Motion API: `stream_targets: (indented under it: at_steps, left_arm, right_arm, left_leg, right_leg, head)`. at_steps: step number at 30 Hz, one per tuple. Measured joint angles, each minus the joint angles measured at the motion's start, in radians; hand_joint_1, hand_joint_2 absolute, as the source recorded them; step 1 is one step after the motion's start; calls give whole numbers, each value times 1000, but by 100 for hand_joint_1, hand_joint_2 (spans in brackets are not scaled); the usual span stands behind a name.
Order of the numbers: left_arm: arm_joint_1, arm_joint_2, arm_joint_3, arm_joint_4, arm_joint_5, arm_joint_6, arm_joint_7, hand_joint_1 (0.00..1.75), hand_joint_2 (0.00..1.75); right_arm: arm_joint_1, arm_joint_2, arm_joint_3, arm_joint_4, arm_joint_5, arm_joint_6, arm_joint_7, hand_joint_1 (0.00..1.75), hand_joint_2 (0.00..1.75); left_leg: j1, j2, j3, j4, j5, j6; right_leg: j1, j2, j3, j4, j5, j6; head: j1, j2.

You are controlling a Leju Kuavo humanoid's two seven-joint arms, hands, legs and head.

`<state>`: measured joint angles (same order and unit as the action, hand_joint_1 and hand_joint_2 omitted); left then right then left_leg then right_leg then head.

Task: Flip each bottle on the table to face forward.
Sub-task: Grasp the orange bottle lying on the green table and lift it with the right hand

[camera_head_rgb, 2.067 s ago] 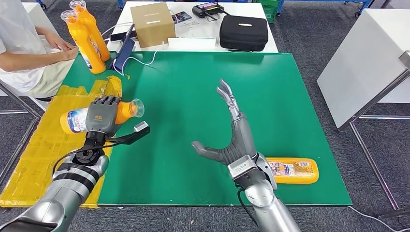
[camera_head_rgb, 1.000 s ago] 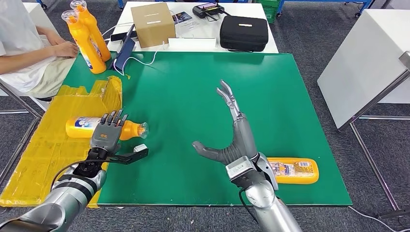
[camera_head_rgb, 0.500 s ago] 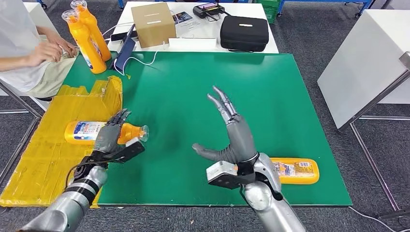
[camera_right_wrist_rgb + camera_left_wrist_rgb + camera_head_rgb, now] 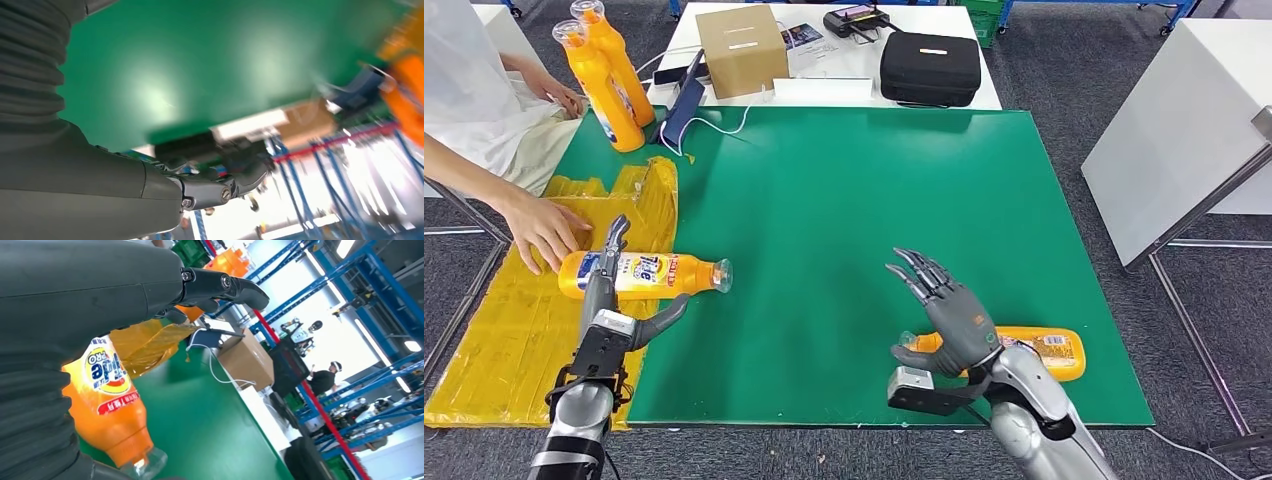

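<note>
An orange bottle [image 4: 646,274] lies on its side at the table's left edge, label up and clear cap pointing right; the left wrist view shows its label [image 4: 107,377] close by. My left hand [image 4: 609,305] is open just in front of it, fingers stretched across above it, holding nothing. A person's hand [image 4: 546,231] rests at the bottle's base. A second orange bottle [image 4: 1034,352] lies near the front right edge. My right hand [image 4: 946,315] hovers open over its left end, fingers spread. Two more orange bottles [image 4: 604,70] stand upright at the back left.
Crumpled yellow plastic sheet [image 4: 514,310] covers the table's left side. A cardboard box [image 4: 739,48], a black case [image 4: 929,66] and a dark tablet [image 4: 681,108] sit on the white table behind. A white table [image 4: 1184,120] stands to the right.
My left hand let go of the bottle, which now lies label up, and drew back toward me. My right hand dropped and turned over the right bottle. The person's hand reached to the left bottle.
</note>
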<state>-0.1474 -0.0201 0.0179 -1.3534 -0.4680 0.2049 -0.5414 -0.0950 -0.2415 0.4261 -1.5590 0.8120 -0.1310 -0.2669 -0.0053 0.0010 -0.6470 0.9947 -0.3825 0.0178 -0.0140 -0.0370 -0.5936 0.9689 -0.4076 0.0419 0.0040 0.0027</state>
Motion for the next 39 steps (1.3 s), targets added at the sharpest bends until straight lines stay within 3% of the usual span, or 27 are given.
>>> stream_targets:
  at_steps: [6, 23, 30, 39]
  left_arm:
    - [30, -15, 0, -56, 8, -7, 0, 0, 175]
    - [38, -28, -1, -80, 9, -10, 1, 0, 175]
    - [25, -35, -13, -63, 18, -20, 3, 0, 175]
    - [1, -39, -44, -43, 29, -32, 8, 0, 175]
  right_arm:
    - [73, -76, -77, -5, -1, 27, -15, 0, 175]
    - [107, -113, -117, -16, 7, 45, -5, 0, 175]
    - [158, -184, -209, -15, -5, 95, -2, 0, 175]
    - [161, -201, -291, 47, 45, 100, 26, 0, 175]
  left_leg:
    - [-1, 0, 0, 0, -1, 1]
    - [-1, 0, 1, 0, -1, 1]
    - [-1, 0, 1, 0, -1, 2]
    - [-1, 1, 1, 0, -1, 2]
  right_leg:
    - [0, 0, 0, 0, 1, 1]
    - [0, 0, 0, 0, 0, 1]
    - [-1, 0, 0, 0, 1, 1]
    - [-1, 0, 0, 0, 1, 1]
  head:
    - [0, 0]
    - [0, 0]
    - [0, 0]
    - [-1, 0]
